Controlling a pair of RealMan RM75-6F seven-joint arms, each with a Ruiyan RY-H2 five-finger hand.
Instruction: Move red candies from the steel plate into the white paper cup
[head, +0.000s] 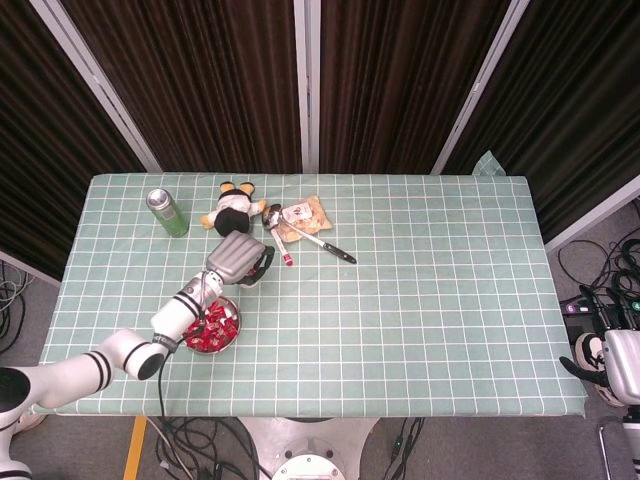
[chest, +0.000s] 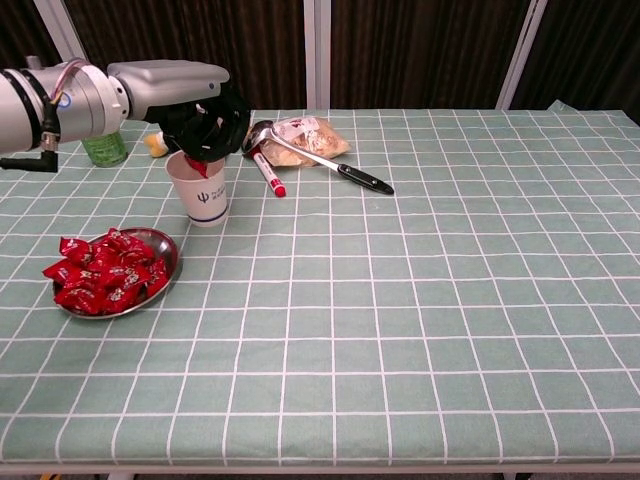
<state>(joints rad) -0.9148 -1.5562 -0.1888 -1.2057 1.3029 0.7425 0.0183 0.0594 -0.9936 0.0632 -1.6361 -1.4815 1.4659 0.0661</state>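
Note:
The steel plate (chest: 166, 262) (head: 233, 331) sits at the table's front left, heaped with red candies (chest: 102, 272) (head: 209, 325). Just behind it stands the white paper cup (chest: 205, 195); the head view hides it under my hand. My left hand (chest: 200, 110) (head: 240, 261) hovers over the cup's mouth with its fingers curled downward. It pinches a red candy (chest: 196, 166) right at the cup's rim. My right hand (head: 606, 364) hangs off the table at the far right, and its fingers are unclear.
A green can (chest: 100, 146) (head: 168, 211) stands at the back left. A plush toy (head: 233, 211), a snack packet (chest: 310, 135), a black-handled metal ladle and a red marker (chest: 267, 172) lie behind and right of the cup.

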